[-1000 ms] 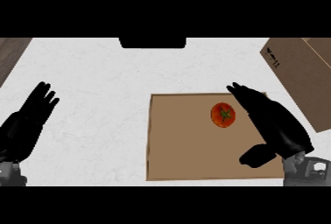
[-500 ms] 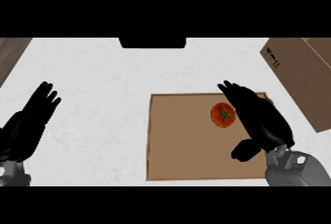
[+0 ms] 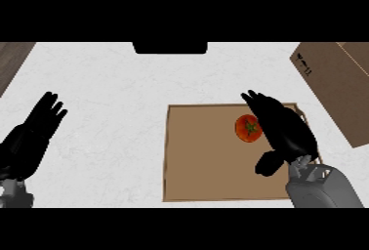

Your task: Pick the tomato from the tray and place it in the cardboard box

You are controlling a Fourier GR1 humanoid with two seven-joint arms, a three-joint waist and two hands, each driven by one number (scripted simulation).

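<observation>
A red tomato [image 3: 247,128] with a green stem lies in the upper right part of the flat brown tray [image 3: 205,166]. My right hand [image 3: 284,131] hovers over the tray just right of the tomato, fingers straight and pointing up-left, thumb hanging toward the tray's middle; it partly covers the tomato's right edge. The cardboard box [image 3: 337,83] stands at the upper right, its side running off the view. At the left edge my left hand [image 3: 32,138] rests open, fingers up.
The white counter [image 3: 115,88] spreads left of and behind the tray. A dark object [image 3: 170,47] sits at the back edge, centre. A wooden strip [image 3: 13,58] shows at the top left corner.
My right hand has moved left across the tray, closing in on the tomato's right side. The left hand has barely shifted.
</observation>
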